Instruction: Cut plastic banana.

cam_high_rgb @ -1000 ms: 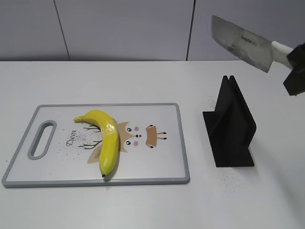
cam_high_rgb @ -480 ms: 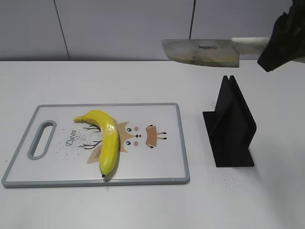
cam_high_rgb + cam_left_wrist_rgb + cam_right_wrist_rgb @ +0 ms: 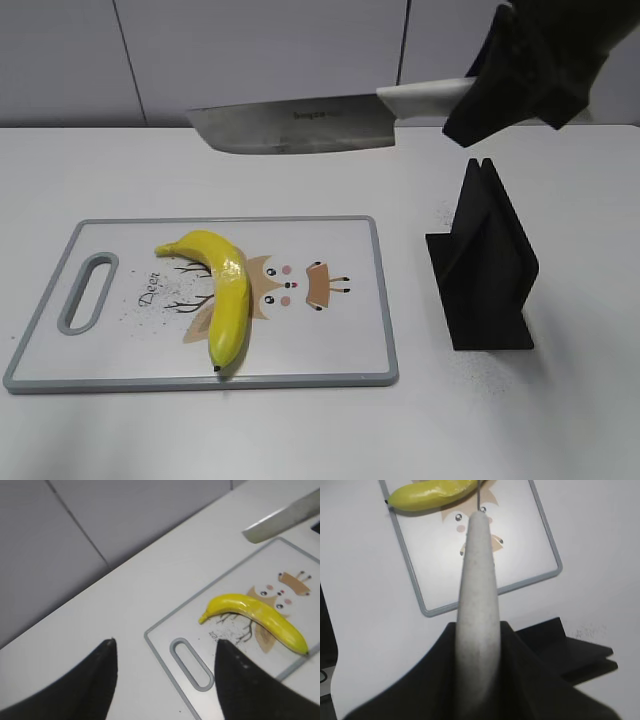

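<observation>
The plastic banana (image 3: pixel 222 295) lies on the white cutting board (image 3: pixel 330 350), left of its deer picture, dark tip toward the front edge. It also shows in the left wrist view (image 3: pixel 257 617) and the right wrist view (image 3: pixel 430 493). My right gripper (image 3: pixel 480 100) is shut on the white handle (image 3: pixel 477 590) of a cleaver. The cleaver's steel blade (image 3: pixel 295 127) is held level, high above the board's far edge. My left gripper (image 3: pixel 162 652) is open and empty, above the table left of the board's handle slot (image 3: pixel 192 669).
A black knife stand (image 3: pixel 485 265) stands on the white table to the right of the board; it also shows in the right wrist view (image 3: pixel 570 647). A grey wall runs behind the table.
My right gripper has swung the cleaver from tilted above the stand to level and carried it leftward, so the blade now hangs over the board's far side.
</observation>
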You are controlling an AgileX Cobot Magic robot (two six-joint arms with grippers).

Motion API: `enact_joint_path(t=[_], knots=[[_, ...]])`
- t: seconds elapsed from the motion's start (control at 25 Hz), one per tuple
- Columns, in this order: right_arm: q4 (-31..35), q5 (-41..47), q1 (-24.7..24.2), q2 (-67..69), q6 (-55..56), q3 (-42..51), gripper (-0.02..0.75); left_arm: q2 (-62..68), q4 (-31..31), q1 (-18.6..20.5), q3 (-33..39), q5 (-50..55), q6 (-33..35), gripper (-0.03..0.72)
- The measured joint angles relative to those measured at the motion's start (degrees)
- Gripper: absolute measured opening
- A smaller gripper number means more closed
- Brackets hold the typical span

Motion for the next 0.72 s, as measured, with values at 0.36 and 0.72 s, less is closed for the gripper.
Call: enact_joint_path(t=[0.36,0.72], knots=[[10.2,-0.5,0.0,6.4,-16.0,-0.2,0.163,18.3,-3.1,-8.9,-8.9,7.9,19.7,0.588],[16.7,2.4,0.0,10.7,-23.4,-4.6,0.163,31.9,-4.1,-10.1,-12.8,8.0,25.1,0.588]])
